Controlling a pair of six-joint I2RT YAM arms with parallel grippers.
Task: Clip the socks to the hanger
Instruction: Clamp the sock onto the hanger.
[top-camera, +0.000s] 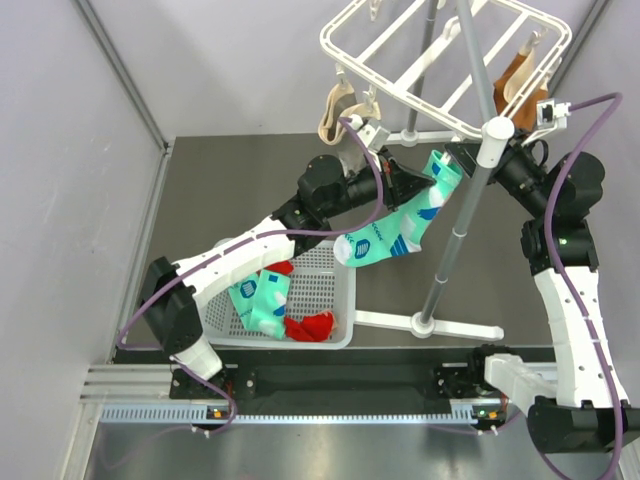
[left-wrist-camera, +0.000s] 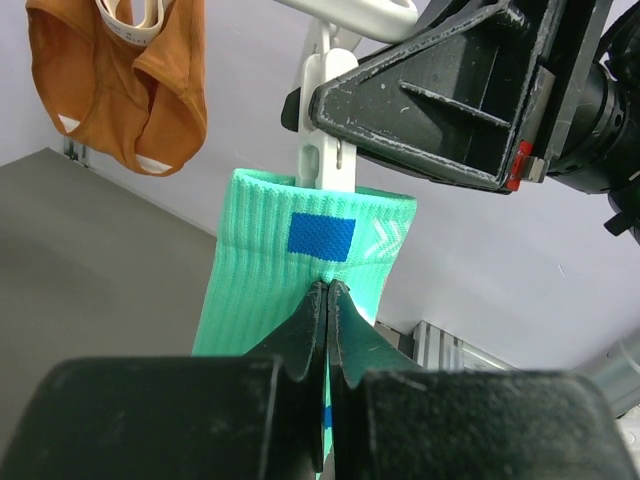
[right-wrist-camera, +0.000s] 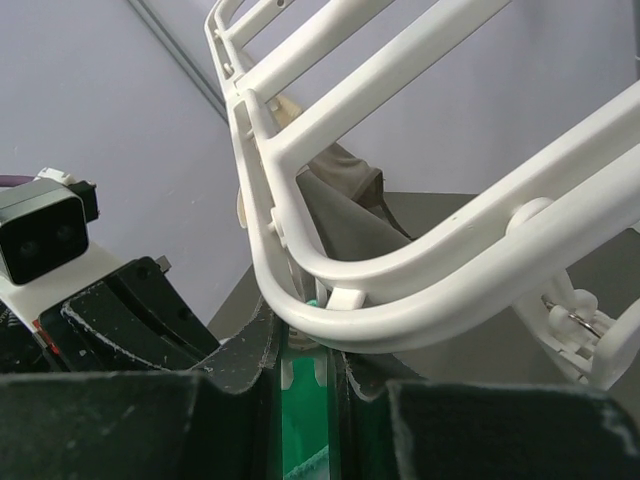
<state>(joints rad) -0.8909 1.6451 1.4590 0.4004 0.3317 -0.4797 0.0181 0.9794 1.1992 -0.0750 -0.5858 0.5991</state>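
I'm holding the mint sock (left-wrist-camera: 262, 300) at frame centre, my left gripper (left-wrist-camera: 328, 295) clenched on it, feeding its cuff squarely into the clip (left-wrist-camera: 326, 140) that my right gripper (right-wrist-camera: 305, 365) is pinching under the hanger (right-wrist-camera: 430, 285), while minding the pole (top-camera: 458, 225) just beside it, the orange sock (left-wrist-camera: 120, 90) at upper right, and the basket (top-camera: 328, 280) holding the other socks (top-camera: 258, 300).

A white basket (top-camera: 322, 285) sits low on the dark counter (top-camera: 220, 190). A beige sock (top-camera: 335, 112) hangs near the top middle. An orange-brown sock (top-camera: 515, 85) hangs at the upper right.
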